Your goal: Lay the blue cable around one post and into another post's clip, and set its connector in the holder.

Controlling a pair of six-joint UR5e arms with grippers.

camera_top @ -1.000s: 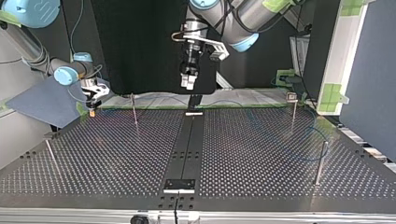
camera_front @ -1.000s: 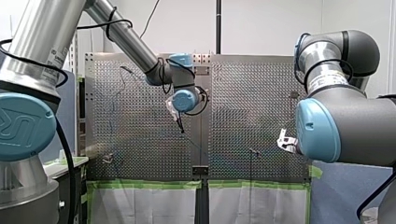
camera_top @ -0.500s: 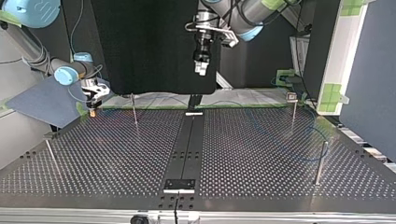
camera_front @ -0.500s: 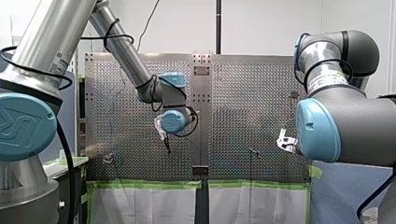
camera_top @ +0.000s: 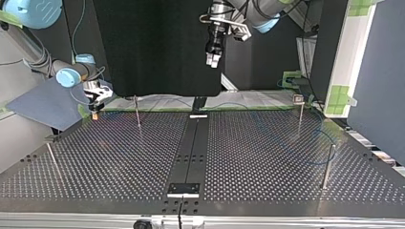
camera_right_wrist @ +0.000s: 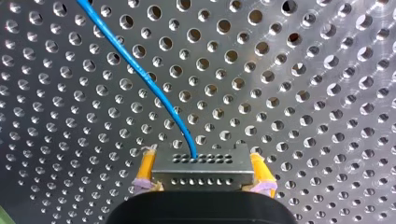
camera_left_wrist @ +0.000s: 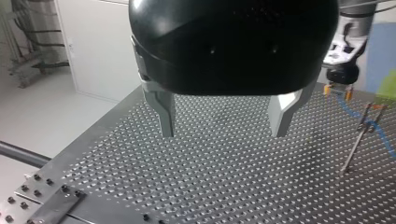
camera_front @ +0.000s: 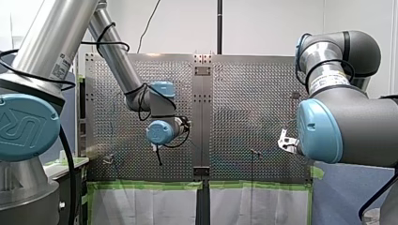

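Note:
In the right wrist view my right gripper [camera_right_wrist: 201, 184] is shut with its yellow pads [camera_right_wrist: 145, 167] on a small perforated metal connector [camera_right_wrist: 201, 167]. The blue cable [camera_right_wrist: 135, 67] runs out of the connector and away over the perforated table. In the top view my right gripper [camera_top: 95, 113] hangs low at the table's far left corner. High over the table's far edge, my left gripper [camera_top: 212, 58] is open, and between its metal fingers [camera_left_wrist: 164, 112] there is nothing. In the left wrist view the blue cable [camera_left_wrist: 373, 127] passes a thin post [camera_left_wrist: 356, 147].
Thin posts stand on the table: one near my right gripper [camera_top: 137, 112], one at the far right [camera_top: 300, 114], one at the right [camera_top: 327, 167], one at the left [camera_top: 51, 160]. A black strip [camera_top: 191, 152] runs down the middle.
My left arm has dropped and moved to the right in the top view; in the front view it has dropped down and to the left. My right arm has stayed still.

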